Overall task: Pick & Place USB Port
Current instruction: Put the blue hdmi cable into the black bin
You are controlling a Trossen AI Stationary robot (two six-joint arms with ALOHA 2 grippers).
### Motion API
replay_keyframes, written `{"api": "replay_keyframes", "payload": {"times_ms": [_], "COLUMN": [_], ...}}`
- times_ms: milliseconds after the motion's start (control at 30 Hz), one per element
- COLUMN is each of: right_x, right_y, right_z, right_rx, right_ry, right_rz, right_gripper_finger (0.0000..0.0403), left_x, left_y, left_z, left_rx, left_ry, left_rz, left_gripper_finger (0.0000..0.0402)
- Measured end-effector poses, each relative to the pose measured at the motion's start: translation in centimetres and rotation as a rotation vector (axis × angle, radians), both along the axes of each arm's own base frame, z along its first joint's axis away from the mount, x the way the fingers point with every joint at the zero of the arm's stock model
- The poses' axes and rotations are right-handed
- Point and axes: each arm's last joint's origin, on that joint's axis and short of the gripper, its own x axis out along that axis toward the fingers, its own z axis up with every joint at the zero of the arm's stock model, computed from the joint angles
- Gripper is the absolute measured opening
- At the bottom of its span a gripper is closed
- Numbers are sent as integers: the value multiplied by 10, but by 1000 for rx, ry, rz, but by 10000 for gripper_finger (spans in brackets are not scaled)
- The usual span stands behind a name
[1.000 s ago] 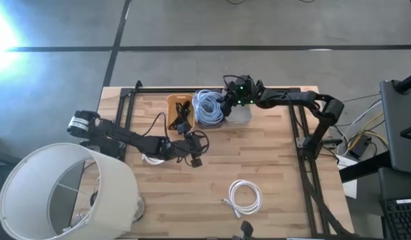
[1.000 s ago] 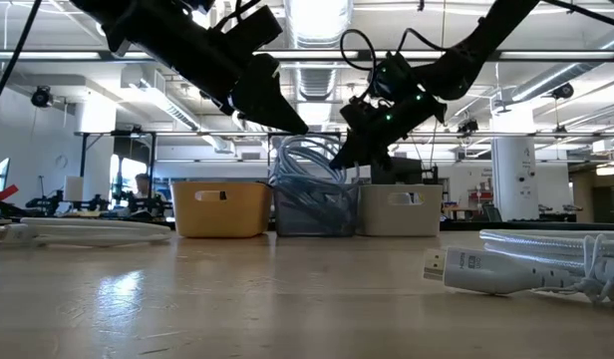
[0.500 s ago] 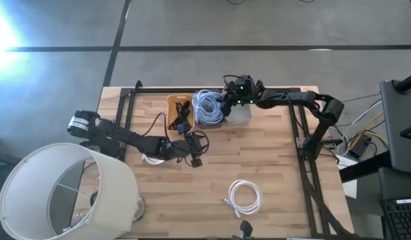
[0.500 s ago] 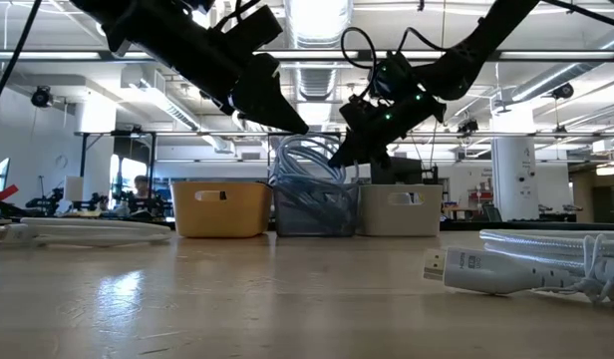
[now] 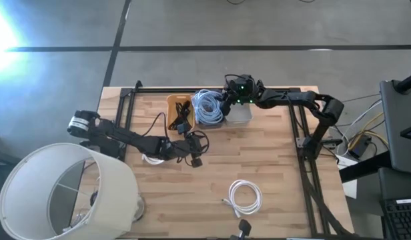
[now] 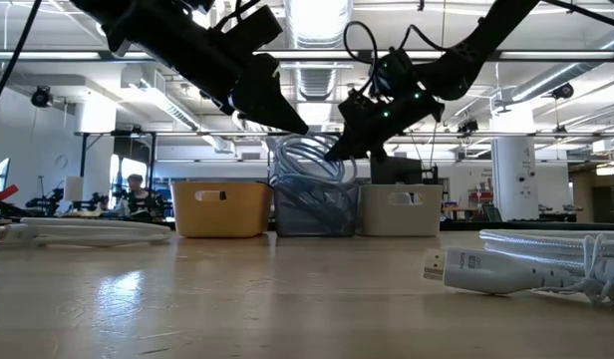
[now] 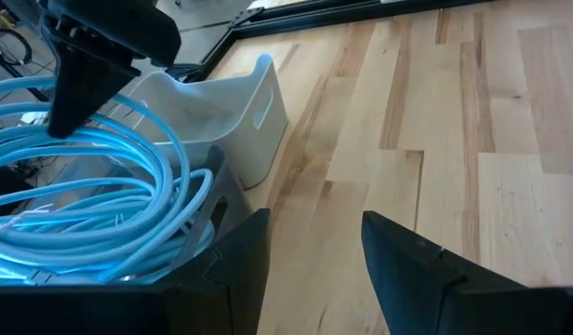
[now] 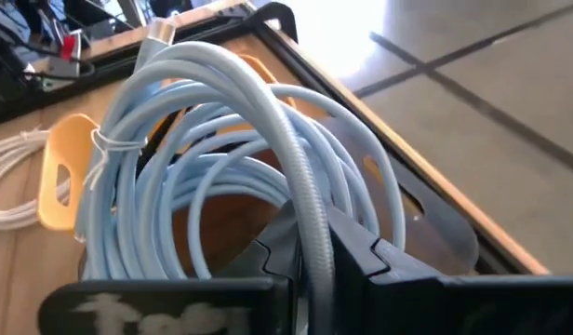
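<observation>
R pincer (image 8: 310, 244) clenched on light-blue cable coil (image 5: 207, 107) at the middle bin (image 6: 317, 211); L pincer (image 7: 310, 244) released.

Landmark = middle bin, back of tabletop (image 5: 272, 167). Coil heaped in and above that bin, R pincer gripping one strand just above it, fingers (image 8: 361, 256) either side of the strand. Yellow bin (image 5: 179, 112) touching middle bin on one side, w/ dark cables inside; white bin (image 5: 241, 115) touching on the other side. L pincer hangs near the middle bin toward tabletop centre, fingers (image 7: 240, 256) apart, nothing between them, black cable loop (image 5: 197, 141) by it. White USB cable coil (image 5: 245, 197) lies well apart from the bin, near front edge; its plug end (image 6: 466, 267) flat on the wood. Lampshade (image 5: 65, 193) at front corner on L arm's side.
</observation>
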Motion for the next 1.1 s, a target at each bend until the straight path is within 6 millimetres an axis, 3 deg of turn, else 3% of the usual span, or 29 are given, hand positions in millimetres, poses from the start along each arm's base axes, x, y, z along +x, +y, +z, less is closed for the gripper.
{"api": "replay_keyframes", "payload": {"times_ms": [233,767,1100], "right_x": [0,9,6], "right_y": [0,4,8], "right_z": [0,11,2], "right_rx": [-37,-56,-48], "right_ry": [10,-19,18], "right_rz": [-2,20,5], "right_gripper_finger": [36,159,183], "left_x": [0,0,0], "left_y": [0,0,1], "left_z": [0,0,0], "left_rx": [0,-23,-26], "left_ry": [0,-12,-13], "left_rz": [0,12,14], "left_gripper_finger": [174,174,174]}}
